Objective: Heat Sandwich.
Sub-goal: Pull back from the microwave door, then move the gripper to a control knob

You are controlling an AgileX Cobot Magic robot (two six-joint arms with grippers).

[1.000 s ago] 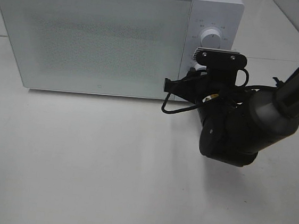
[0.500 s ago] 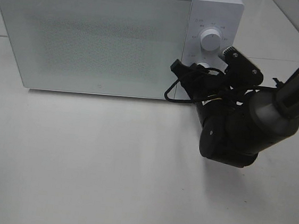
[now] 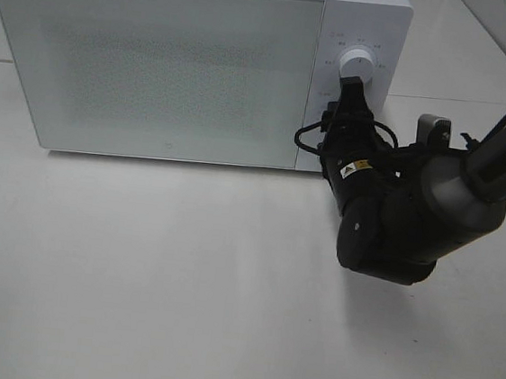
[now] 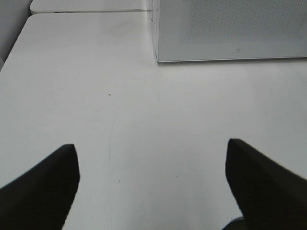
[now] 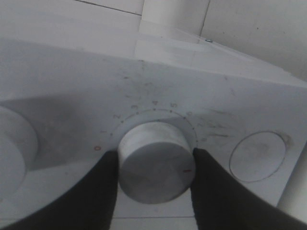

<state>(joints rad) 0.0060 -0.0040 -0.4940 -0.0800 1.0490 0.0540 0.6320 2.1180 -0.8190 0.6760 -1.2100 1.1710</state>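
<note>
Above the near table (image 4: 144,96), left gripper (image 4: 151,143): jaws wide apart, holding nothing, parked out of the working arm's way
Right gripper (image 5: 153,158): closed on the timer knob (image 5: 154,178), one finger on each side, a hold suited to twisting
Microwave (image 3: 158,62): door shut, so setting the heating time looks like the step in hand
Sandwich: not visible in any view; presumably behind that shut door, a judgement only

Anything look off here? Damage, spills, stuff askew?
Nothing serious. The microwave sits square, door shut, no spill. Minor: dark smudges on the control panel around the numbered dial that the right gripper clamps, and a faint curved scratch on the table.
</note>
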